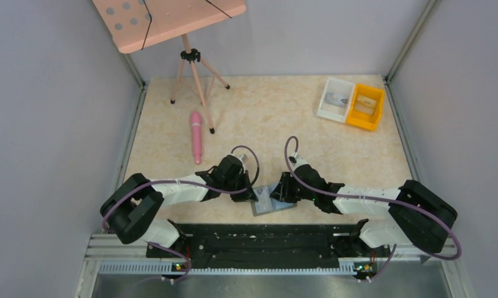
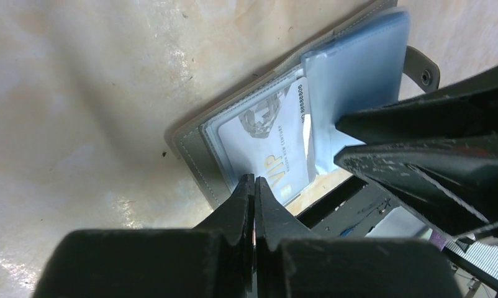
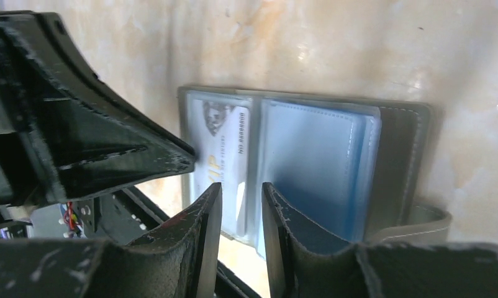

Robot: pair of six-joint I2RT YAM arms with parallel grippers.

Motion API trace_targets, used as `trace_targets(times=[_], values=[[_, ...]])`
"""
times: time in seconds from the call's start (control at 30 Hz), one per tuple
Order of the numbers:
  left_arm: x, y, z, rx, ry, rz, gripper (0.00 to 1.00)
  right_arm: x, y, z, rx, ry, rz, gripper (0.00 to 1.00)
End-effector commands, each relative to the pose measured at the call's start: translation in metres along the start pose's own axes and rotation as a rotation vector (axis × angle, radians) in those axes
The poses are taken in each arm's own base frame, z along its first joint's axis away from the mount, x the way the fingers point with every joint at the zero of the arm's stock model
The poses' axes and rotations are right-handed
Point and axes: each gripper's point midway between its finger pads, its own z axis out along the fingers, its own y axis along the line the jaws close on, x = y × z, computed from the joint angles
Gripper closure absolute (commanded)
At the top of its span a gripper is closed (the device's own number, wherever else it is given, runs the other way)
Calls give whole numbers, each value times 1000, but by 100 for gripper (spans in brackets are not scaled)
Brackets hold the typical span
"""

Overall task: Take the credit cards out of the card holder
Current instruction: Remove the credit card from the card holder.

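Nearest, a black metal base plate (image 1: 259,239) runs along the table's front edge w/ both arms bolted to it. Just beyond it the card holder (image 1: 272,203), a small flat dark-grey wallet, lies open like a book on the beige marble-look tabletop (image 1: 284,118), close to the front edge & btwn the two grippers. Its cover is flat on the surface w/ pale blue-grey plastic sleeves (image 3: 315,161) facing up, and a grey snap tab (image 2: 420,68) sticks out from one side. A white card (image 2: 271,143) printed "VIP" sits in the sleeve on the page next to the left gripper (image 2: 254,181). That gripper's fingers are pressed together, no gap showing. Its tips sit at the edge of the card page, but can't tell if anything thin is nipped btwn them. The right gripper (image 3: 240,189) comes in from the opposite side w/ its fingers a little apart, one each side of a sleeve's near edge at approx the wallet's fold. The two grippers' tips are v. close together over the holder.

Further back, left of centre, a pink cylindrical object (image 1: 197,136) lies on the table near a pink-legged tripod (image 1: 194,74) carrying a pink perforated board (image 1: 172,18). At the far right a white plastic bin (image 1: 335,98) & a yellow plastic bin (image 1: 366,107) stand side by side, touching. Their contents are too small to make out.
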Motion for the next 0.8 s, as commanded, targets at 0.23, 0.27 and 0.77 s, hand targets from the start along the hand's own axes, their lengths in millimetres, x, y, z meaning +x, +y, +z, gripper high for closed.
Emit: trace_targets(times=[0.23,0.27,0.77], values=[[-1,1,-1,5,-17,15,100,5,3,9,-77,56,1,71],[-1,2,-1,3,-17,13,100,6,3,9,-79,60,1,71],[1,-2,-4,22,-14,-7,100,12,1,14,-90,82,13,73]])
